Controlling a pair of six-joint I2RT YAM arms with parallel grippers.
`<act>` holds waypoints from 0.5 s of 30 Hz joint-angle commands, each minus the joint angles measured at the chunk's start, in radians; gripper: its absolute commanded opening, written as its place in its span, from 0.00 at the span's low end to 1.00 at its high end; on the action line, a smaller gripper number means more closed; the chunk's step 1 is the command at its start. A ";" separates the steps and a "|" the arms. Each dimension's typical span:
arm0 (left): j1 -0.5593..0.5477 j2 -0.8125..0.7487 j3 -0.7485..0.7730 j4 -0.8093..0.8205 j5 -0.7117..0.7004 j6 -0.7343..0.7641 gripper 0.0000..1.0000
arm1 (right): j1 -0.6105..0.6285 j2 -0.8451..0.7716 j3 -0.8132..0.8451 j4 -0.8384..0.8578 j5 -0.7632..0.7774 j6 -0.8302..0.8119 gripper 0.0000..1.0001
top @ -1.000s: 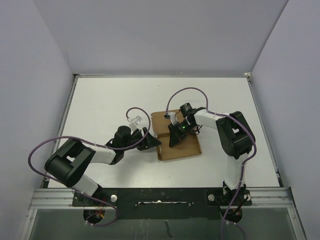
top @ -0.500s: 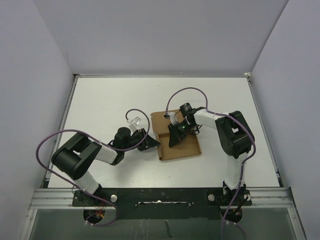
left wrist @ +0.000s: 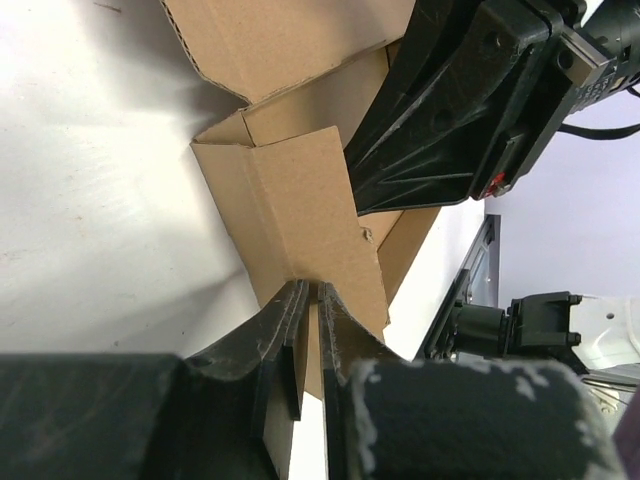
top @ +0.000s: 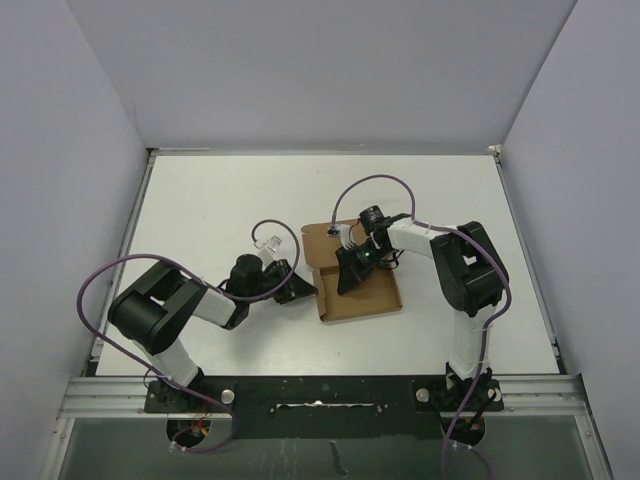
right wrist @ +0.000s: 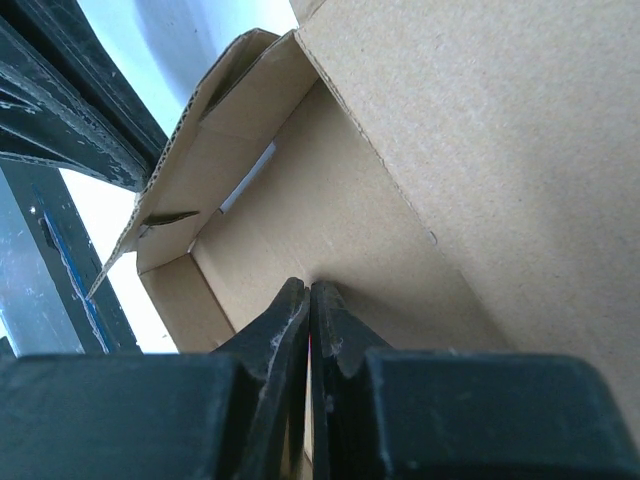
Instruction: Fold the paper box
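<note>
On the left of the flat white tabletop (top: 220, 200), the black two-fingered left hand (top: 301, 290), stretched low toward the right. Pushes the raised left-side flap of the plain brown cardboard paper box (top: 366, 296) from outside with fingers (left wrist: 275, 330) drawn almost together, with only a narrow gap between them. In the left wrist view, flap's face lying just beyond the fingertips, a creased panel standing just beyond it. Just right of centre, paper box lying open on the tabletop, base flat, left wall partly raised, another flap spread flat toward the far side. Further right, the black two-fingered right hand (top: 344, 282), reaching into the box from the right side. Fingers (right wrist: 270, 335) almost closed, tips set down against the inner floor of the box, near the corner where the raised wall meets it
</note>
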 commanded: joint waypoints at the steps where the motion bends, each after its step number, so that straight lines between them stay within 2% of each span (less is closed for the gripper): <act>1: 0.004 0.015 0.052 -0.048 0.015 0.031 0.10 | 0.007 0.022 0.011 -0.002 0.030 -0.010 0.00; 9: -0.005 0.005 0.092 -0.145 0.012 0.059 0.23 | 0.006 0.028 0.015 -0.005 0.028 -0.010 0.00; 15: -0.033 0.002 0.137 -0.249 -0.015 0.088 0.26 | 0.006 0.029 0.015 -0.006 0.028 -0.010 0.00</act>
